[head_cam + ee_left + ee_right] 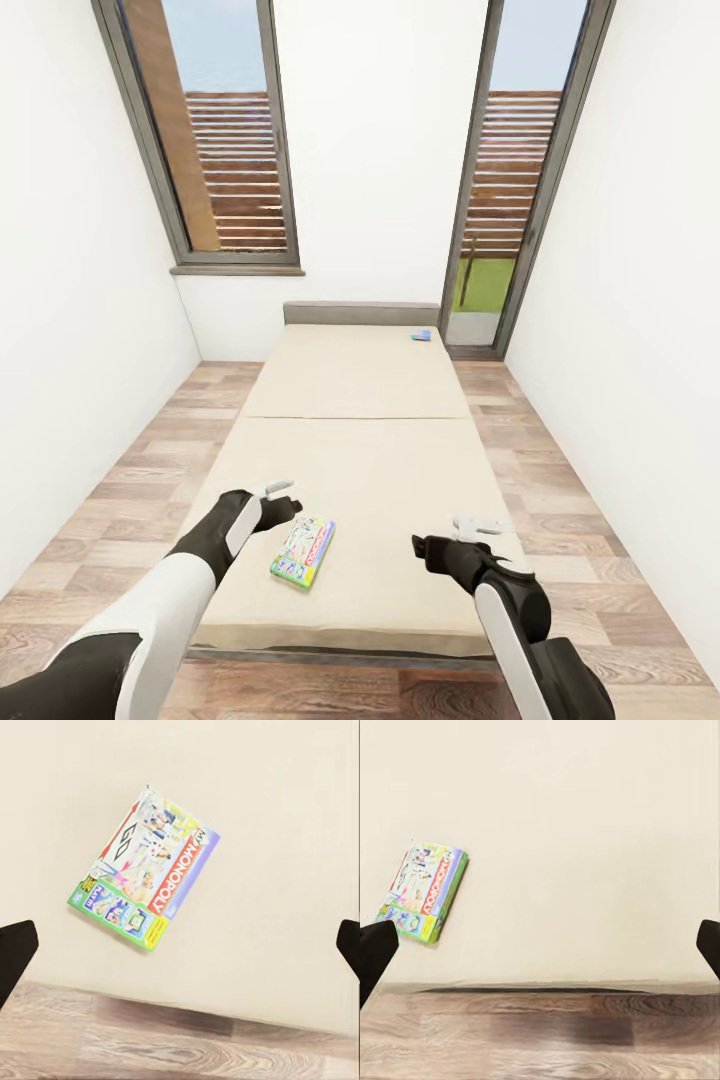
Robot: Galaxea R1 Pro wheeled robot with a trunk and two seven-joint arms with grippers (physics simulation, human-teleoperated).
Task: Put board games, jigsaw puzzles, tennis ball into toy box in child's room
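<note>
**Cream mattress, two game boxes on it, both my pincers spread**

Cream bed point(360, 450) on dark grey frame runs lengthwise ahead of me betw. white walls, wood-look floor point(130, 480) either side; headboard at far wall, tall windows beyond.

Larger board game point(303, 550): flat box, yellow-green-red print, "Monopoly" legible via left wrist cam. Lies flat on mattress near foot edge, left of centre, skewed to bed's edges.

My left arm reaches over foot of bed; left gripper point(283, 497) hangs just beside that box's far-left side, not touching. Fingers spread wide, nothing betw. them.

My right gripper point(470, 528) over mattress, right of centre, well apart from the box. Fingers spread, nothing held.

Smaller blue board game point(421, 335): far end of mattress, right side, near headboard. Too small for detail.
</note>
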